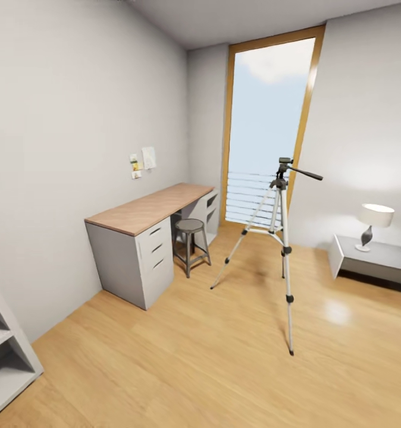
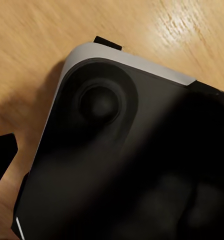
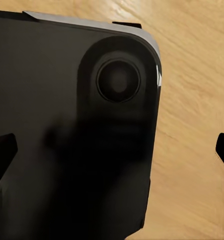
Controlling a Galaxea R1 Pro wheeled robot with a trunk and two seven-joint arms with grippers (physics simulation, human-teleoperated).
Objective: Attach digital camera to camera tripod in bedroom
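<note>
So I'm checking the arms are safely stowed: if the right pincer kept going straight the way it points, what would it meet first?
Most likely the robot's own dark base, which lies straight ahead between the fingertips, with wood floor beyond it. Depth is unclear.

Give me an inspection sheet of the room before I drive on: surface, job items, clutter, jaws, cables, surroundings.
Surface: light wood floor, bare around the tripod.
Job's things: camera tripod upright on three spread legs before the window, head unloaded; digital camera nothing seen.
Clutter: round stool at the desk; lamp on a low table.
Grippers: dark tips at wrist-view edges over the robot's base; jaws' state cannot tell.
Cables: nothing seen.
Surroundings: white walls, shelf near left.
</note>
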